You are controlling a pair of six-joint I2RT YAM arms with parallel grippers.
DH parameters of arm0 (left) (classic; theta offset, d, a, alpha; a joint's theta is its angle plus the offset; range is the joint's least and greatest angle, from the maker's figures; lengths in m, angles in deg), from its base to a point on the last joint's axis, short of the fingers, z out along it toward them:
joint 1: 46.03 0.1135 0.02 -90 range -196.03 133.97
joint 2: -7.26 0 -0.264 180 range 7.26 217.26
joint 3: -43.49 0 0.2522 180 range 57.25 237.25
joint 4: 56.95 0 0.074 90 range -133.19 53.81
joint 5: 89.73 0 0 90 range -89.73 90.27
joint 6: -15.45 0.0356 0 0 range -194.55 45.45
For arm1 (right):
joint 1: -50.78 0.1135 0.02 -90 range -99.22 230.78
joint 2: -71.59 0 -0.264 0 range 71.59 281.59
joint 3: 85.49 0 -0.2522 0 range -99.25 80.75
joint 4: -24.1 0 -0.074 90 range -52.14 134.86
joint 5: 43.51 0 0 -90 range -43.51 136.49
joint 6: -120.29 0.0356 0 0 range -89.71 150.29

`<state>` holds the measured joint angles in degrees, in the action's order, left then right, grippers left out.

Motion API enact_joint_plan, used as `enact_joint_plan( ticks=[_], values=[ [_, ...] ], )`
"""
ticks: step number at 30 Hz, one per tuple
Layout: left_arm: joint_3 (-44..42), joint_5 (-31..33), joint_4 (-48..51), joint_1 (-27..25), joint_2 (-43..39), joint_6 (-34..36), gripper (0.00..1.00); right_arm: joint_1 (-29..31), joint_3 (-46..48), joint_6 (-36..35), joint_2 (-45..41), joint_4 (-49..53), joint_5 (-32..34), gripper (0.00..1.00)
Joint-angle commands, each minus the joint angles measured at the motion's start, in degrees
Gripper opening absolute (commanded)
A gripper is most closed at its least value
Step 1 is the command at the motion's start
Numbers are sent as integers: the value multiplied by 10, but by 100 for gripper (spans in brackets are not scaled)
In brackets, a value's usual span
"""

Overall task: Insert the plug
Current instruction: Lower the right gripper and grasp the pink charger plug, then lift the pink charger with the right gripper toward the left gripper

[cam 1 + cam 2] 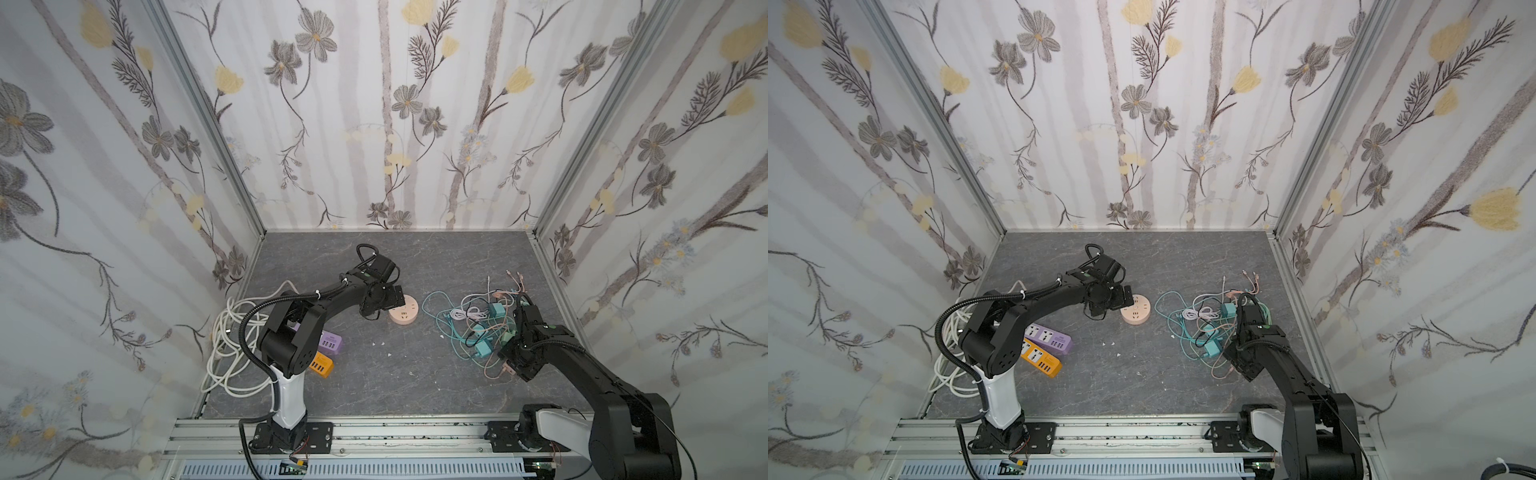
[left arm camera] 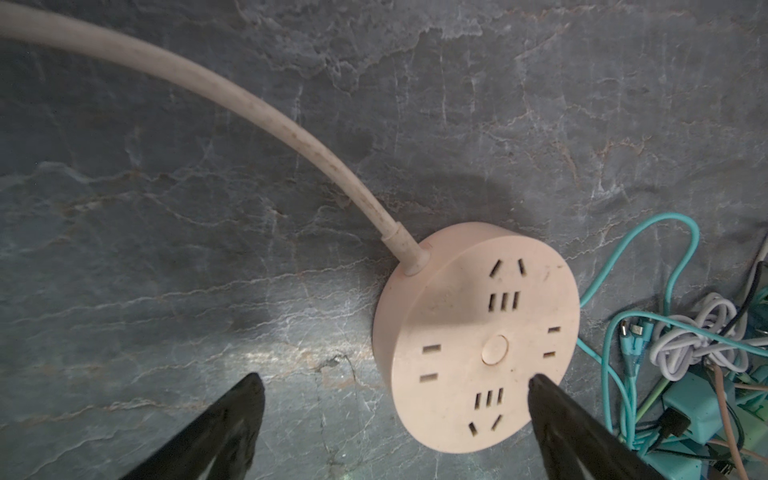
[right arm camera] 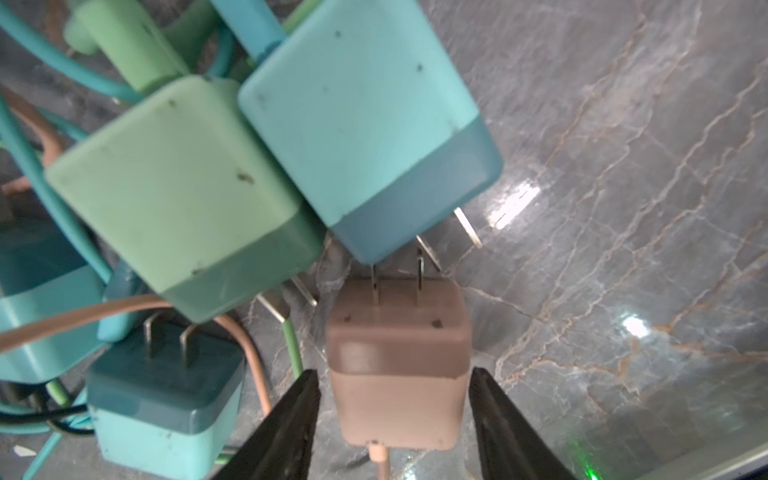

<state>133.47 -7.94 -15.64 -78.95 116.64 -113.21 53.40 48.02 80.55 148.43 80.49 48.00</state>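
So the step in hand looked like the pickup, not the insertion. In the right wrist view the right end effector point(image 3: 395, 370) sat astride the pink plug point(image 3: 397, 332), one black finger tight by each flank. I honestly couldn't tell whether it was already pinching or a hair off. The plug lay on the grey worktop point(image 3: 623, 208) at the edge of the cable tangle point(image 1: 478, 324), prongs pointing away from the wrist and almost poking the teal charger point(image 3: 365, 124), with a green charger point(image 3: 174, 183) crowded in just beside that. The left end effector point(image 2: 395, 376) hung over by the round pink socket point(image 2: 478, 340) with its jaws spread wide and nothing in them, one finger above the socket's rim and one over bare worktop. In both top views the socket sat near the middle, well apart from the plug's pile, and none of its slots looked occupied. My guess for the next move: get a firm squeeze on the plug body, lift it straight clear so its cord doesn't drag the neighbours along, then carry it across and line the two flat prongs up with a two-slot opening. The left side probably needs to pin the socket so it doesn't skate when the plug gets pushed in.
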Motion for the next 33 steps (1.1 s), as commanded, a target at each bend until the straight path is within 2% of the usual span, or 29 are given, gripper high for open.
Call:
enact_joint_plan(
  ticks=[1, 3, 9, 27, 30, 33],
  values=[
    [-2, -1, -5, 3, 1, 7, 100, -1, -11, 0, 10, -13, 45, 59],
    [-4, -1, -5, 5, 0, 8, 100, -3, -8, 10, 7, -16, 57, 62],
    [-9, 0, -6, 9, 1, 7, 100, -22, -16, -13, 22, -25, 42, 61],
    [-27, 20, -5, 12, -23, 11, 100, -40, -7, -31, 17, -49, 43, 29],
    [-31, 32, 2, 12, -35, 19, 100, -40, 5, -12, -8, -52, 21, 22],
    [-41, 49, -1, 11, -55, 32, 100, -38, 13, 14, -68, -39, 14, 12]
  ],
)
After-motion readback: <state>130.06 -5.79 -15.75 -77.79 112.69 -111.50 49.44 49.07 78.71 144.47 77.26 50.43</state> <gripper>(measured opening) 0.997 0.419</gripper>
